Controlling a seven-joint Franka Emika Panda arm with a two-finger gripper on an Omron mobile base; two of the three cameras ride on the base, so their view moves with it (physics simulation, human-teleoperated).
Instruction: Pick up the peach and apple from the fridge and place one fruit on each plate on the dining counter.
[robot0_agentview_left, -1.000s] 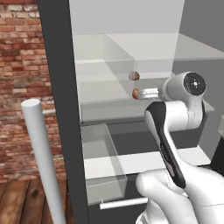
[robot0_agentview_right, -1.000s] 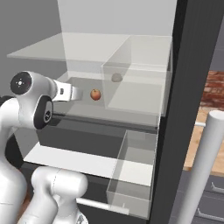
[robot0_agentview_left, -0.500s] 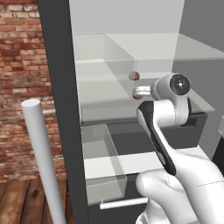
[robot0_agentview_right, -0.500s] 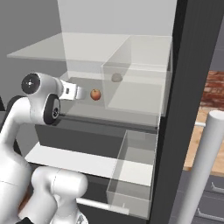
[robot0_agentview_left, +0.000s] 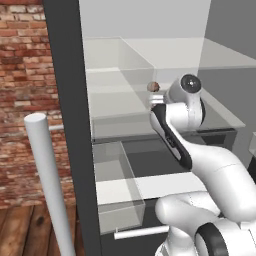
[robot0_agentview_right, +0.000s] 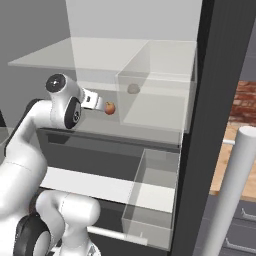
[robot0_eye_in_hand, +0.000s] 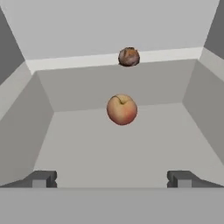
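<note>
The fridge (robot0_agentview_left: 65, 100) stands open, and my arm reaches onto its glass shelf. In the hand view the peach (robot0_eye_in_hand: 122, 109), orange-red with a yellowish blush, lies straight ahead of my gripper (robot0_eye_in_hand: 111, 179). The two fingertips (robot0_eye_in_hand: 41, 179) are spread wide with nothing between them, still short of the fruit. From the right base view, the gripper (robot0_agentview_right: 97, 101) is just left of the peach (robot0_agentview_right: 110, 108). In the left base view my arm hides the peach. The apple, the plates and the dining counter are out of view.
A dull dark-brown lump (robot0_eye_in_hand: 129, 56) (robot0_agentview_right: 133, 89) (robot0_agentview_left: 153, 86) sits farther back on the shelf behind a clear divider. Below is a clear bin (robot0_agentview_right: 155, 195) and a drawer with a silver bar handle (robot0_agentview_left: 140, 231). A long grey bar handle is mounted on the open fridge door.
The arm has reached deeper into the fridge, bringing the open gripper close to the peach. The fruits have not moved.
</note>
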